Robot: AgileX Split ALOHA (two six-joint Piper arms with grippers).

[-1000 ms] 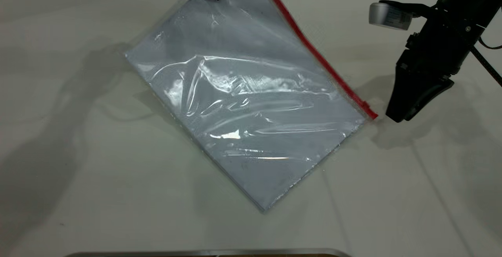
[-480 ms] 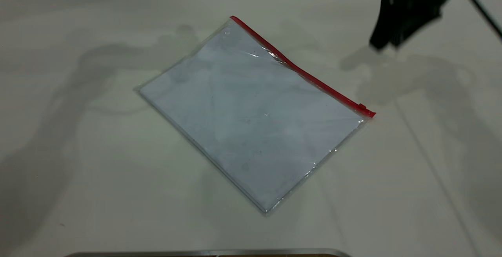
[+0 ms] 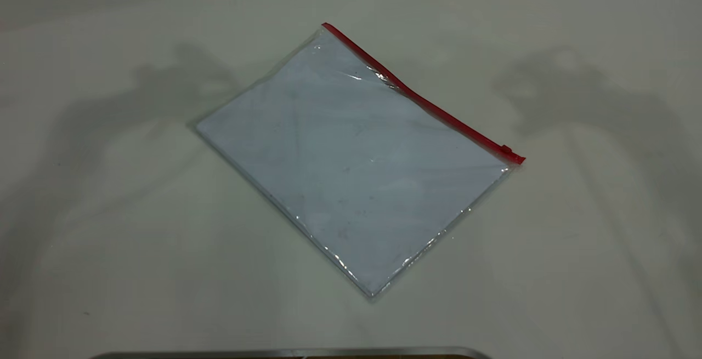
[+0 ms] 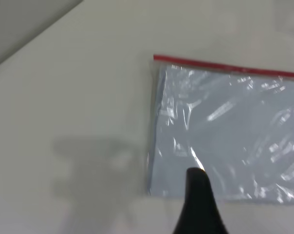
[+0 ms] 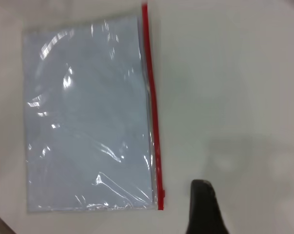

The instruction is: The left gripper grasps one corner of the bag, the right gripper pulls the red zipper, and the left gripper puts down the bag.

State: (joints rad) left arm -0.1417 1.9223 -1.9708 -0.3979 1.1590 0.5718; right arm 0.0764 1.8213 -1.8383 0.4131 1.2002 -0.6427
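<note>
Bag (image 3: 356,167) lies flat on counter (image 3: 109,238), turned diagonally, roughly mid-counter in the exterior view. Zipper (image 3: 419,96) runs along its far-right long edge, slider tab (image 3: 507,150) at the right end, near the bag's rightmost corner. Wrist views: left pincer (image 4: 199,204) above the bag's long edge opposite the zipper; right pincer (image 5: 203,207) above bare counter just beside the slider end.

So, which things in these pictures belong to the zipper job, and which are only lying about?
Belong to the job:
- the bag, flat on the table
- the red zipper along its far edge, slider at the right end
- the left end effector, above the bag
- the right end effector, above the table beside the zipper

Only lying about:
- the table
- a metal edge at the near side
</note>
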